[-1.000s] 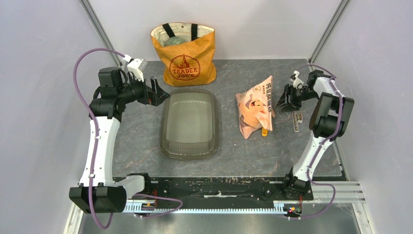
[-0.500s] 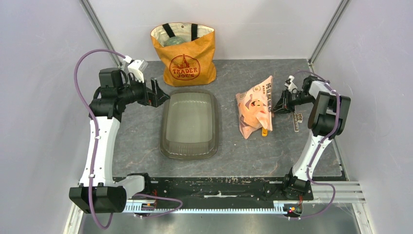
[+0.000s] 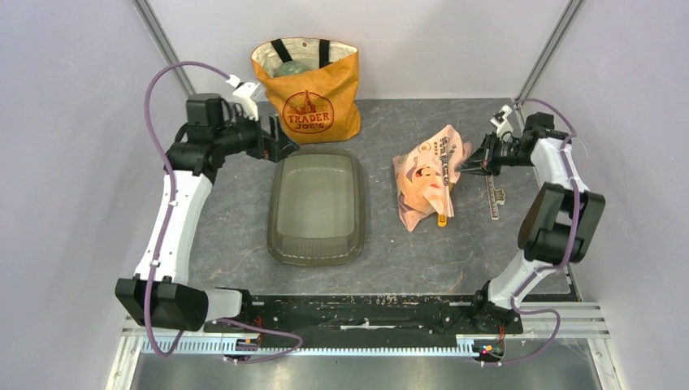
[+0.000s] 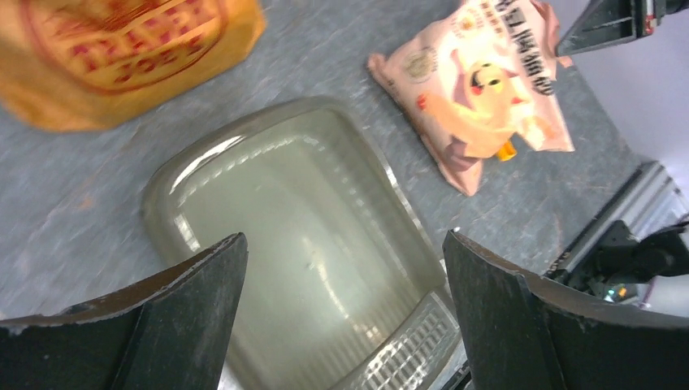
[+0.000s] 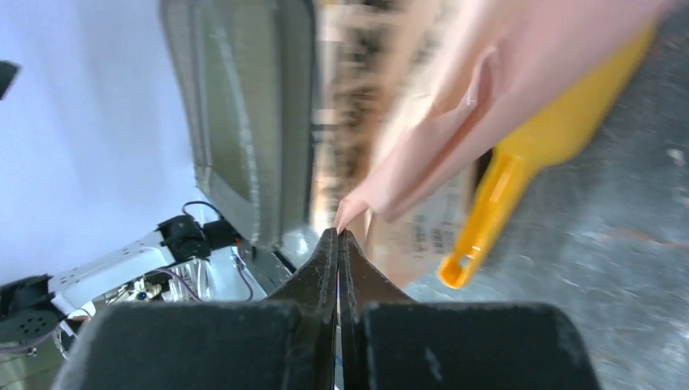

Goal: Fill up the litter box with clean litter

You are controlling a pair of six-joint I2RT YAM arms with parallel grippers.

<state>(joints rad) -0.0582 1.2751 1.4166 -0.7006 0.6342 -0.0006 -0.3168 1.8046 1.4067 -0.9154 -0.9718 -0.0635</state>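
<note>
The right pincer [image 5: 337, 236], fingers together, is touching a graspable corner of the soft, probably heavy bag [image 3: 422, 183] at centre right. The left pincer [image 4: 345, 240] is gaping over the stiff litter box [image 3: 317, 256].

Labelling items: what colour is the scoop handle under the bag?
The scoop handle is yellow-orange; right wrist view.
</note>
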